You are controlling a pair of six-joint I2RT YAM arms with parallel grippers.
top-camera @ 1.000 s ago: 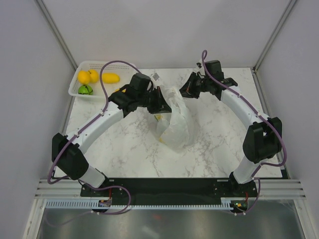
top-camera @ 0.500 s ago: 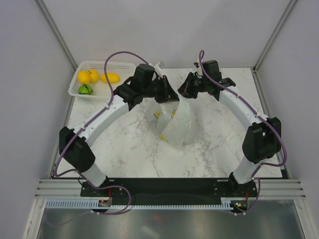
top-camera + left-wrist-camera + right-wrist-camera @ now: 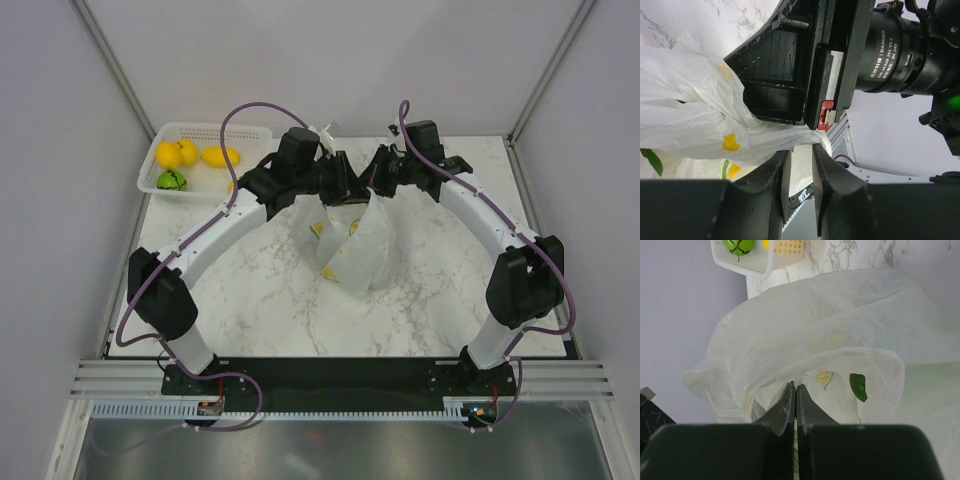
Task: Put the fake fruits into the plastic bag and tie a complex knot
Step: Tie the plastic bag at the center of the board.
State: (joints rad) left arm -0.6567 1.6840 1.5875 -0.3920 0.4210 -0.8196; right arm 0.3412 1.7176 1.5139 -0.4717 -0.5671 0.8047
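The plastic bag (image 3: 352, 250) stands on the marble, its top pulled up between my two grippers. My right gripper (image 3: 375, 183) is shut on the bag's rim film (image 3: 840, 320), its tips (image 3: 795, 387) pinching a fold. My left gripper (image 3: 347, 192) is close beside it; its jaws (image 3: 801, 152) stand a narrow gap apart, and the bag (image 3: 690, 115) is draped over their tips with nothing pinched. Fake fruits lie in the basket: yellow ones (image 3: 221, 157) and a green one (image 3: 171, 180). No knot is in view.
The white perforated basket (image 3: 200, 126) sits at the table's back left corner, also visible in the right wrist view (image 3: 760, 262). The right gripper's black body (image 3: 790, 75) fills the space just ahead of my left fingers. Grey walls enclose the table.
My left arm has swung right and toward the back, carrying the bag's top up to the right gripper. Its jaws have parted slightly. The right arm has stayed put.
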